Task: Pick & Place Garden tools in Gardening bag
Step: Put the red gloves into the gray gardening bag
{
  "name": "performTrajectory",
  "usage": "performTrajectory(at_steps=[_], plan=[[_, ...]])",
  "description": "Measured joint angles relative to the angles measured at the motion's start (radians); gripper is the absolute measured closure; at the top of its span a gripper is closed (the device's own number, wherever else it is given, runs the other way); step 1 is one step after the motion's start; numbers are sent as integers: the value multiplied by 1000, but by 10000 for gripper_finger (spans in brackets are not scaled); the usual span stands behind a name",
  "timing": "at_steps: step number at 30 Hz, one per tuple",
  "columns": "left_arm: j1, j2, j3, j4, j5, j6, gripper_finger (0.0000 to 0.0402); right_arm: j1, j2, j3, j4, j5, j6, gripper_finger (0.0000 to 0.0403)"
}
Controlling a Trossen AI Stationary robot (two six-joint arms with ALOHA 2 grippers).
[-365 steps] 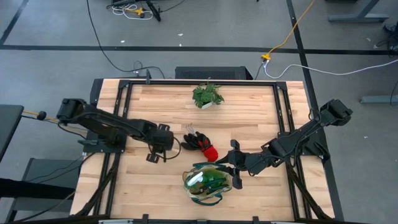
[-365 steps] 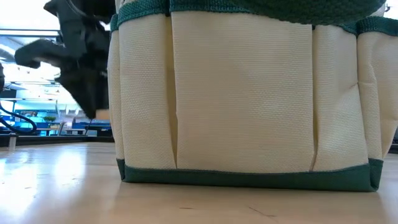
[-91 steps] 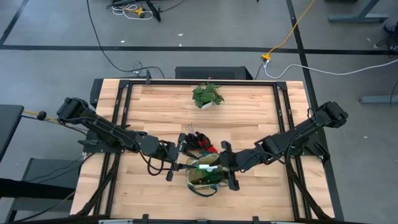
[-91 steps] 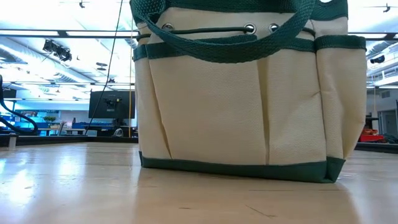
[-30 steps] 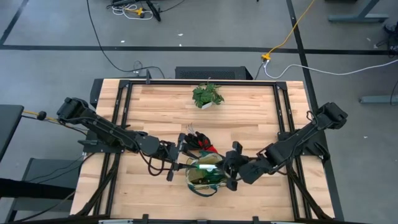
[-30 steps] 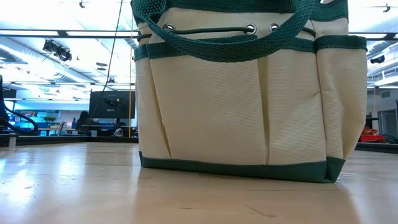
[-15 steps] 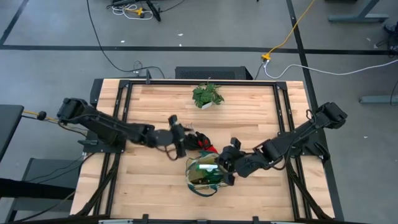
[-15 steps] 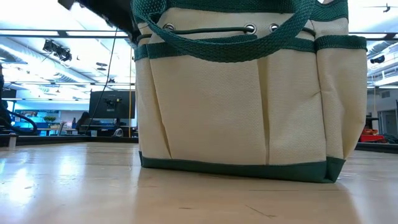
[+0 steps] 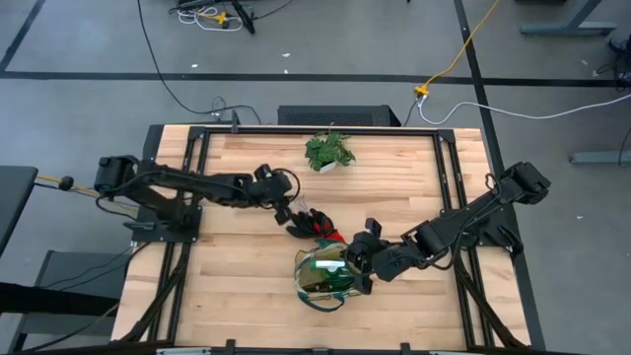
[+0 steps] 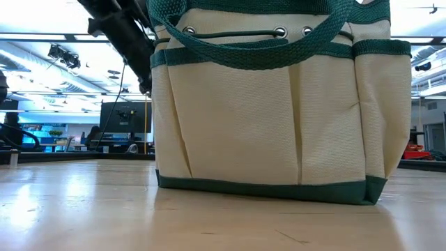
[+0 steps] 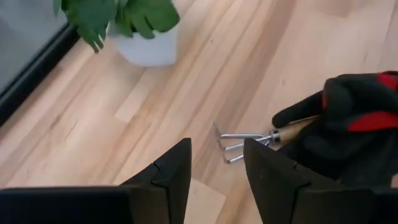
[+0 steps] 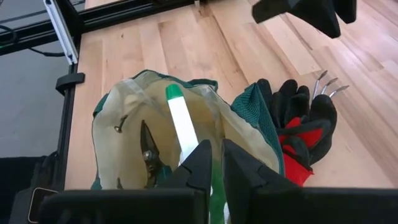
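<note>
The beige gardening bag (image 9: 328, 279) with green trim stands open near the table's front edge and fills the low view (image 10: 279, 104). The spray bottle (image 12: 181, 127) and the pruning shears (image 12: 148, 152) lie inside it. The red-and-black gloves (image 9: 317, 226) lie just beyond the bag, on the hand rake's handle; the rake's prongs (image 11: 229, 144) stick out toward the plant. My left gripper (image 9: 287, 214) hovers open just left of the gloves, over the prongs (image 11: 217, 180). My right gripper (image 9: 354, 266) is at the bag's right rim, nearly shut (image 12: 216, 171). My right gripper has a strip of the bag's green rim trim (image 12: 215, 190) between its two fingers, at the bag's right side. The fingers come slanting down from the table's right. The bag stands on the table with its mouth held open.
A potted plant (image 9: 328, 151) in a white pot stands at the table's far middle, beyond the gloves. Black frame rails run along the table's left and right sides (image 9: 192, 197). Bare wood lies left of the bag.
My left gripper has gone from the bag's left side toward the table's far edge and now hangs beside the gloves, over the rake's prongs. My right gripper has stayed at the bag's rim. The bag has shifted and turned a little.
</note>
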Motion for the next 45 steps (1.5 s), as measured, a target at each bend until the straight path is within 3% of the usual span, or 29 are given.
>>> performTrajectory(at_steps=[11, 26, 29, 36, 45], plan=[[77, 164, 1, 18, 85, -20, 248, 0, 0, 0, 11, 0, -4, 365], [78, 307, 0, 165, 174, -19, 248, 0, 0, 0, 18, 0, -8, 365], [78, 309, 0, 174, 140, -19, 248, 0, 0, 0, 18, 0, -9, 365], [82, 309, 0, 187, -47, -26, 258, 0, 0, 0, 23, 0, -8, 365], [118, 309, 0, 190, -73, -117, 285, 0, 0, 0, 30, 0, -8, 365]])
